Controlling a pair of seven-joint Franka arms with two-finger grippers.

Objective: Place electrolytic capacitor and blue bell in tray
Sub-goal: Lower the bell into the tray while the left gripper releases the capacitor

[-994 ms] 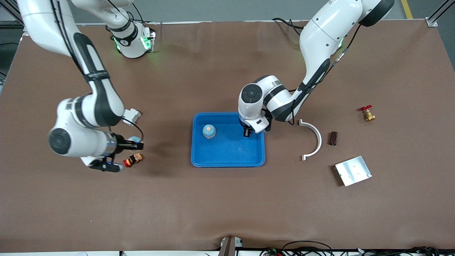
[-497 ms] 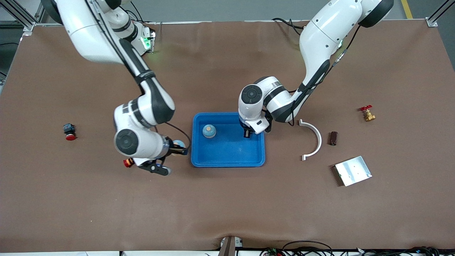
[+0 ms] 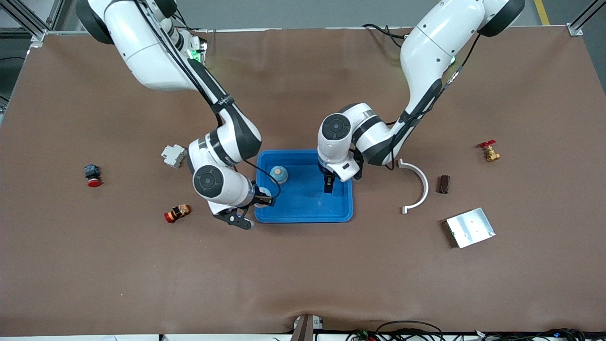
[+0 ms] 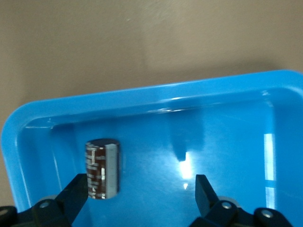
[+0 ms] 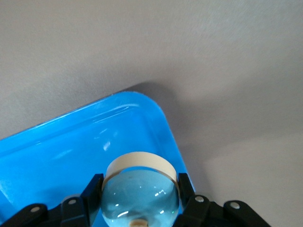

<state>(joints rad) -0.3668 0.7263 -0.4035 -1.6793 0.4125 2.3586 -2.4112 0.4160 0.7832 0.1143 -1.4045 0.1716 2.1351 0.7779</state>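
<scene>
I see a brown tabletop [image 3: 303, 265], tray [image 3: 303, 215] mid. Since a second ago right gripper [image 3: 265, 199] carried blue bell [image 5: 140, 189] from the tabletop over the tray corner, fingers pinching it. Left gripper [image 4: 142, 189] fingers now spread; electrolytic capacitor [image 4: 102, 169] lies in tray.

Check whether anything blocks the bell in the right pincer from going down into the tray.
Nothing visible does. The right pincer holds the blue bell over the tray's corner; the other bell sits apart.
</scene>
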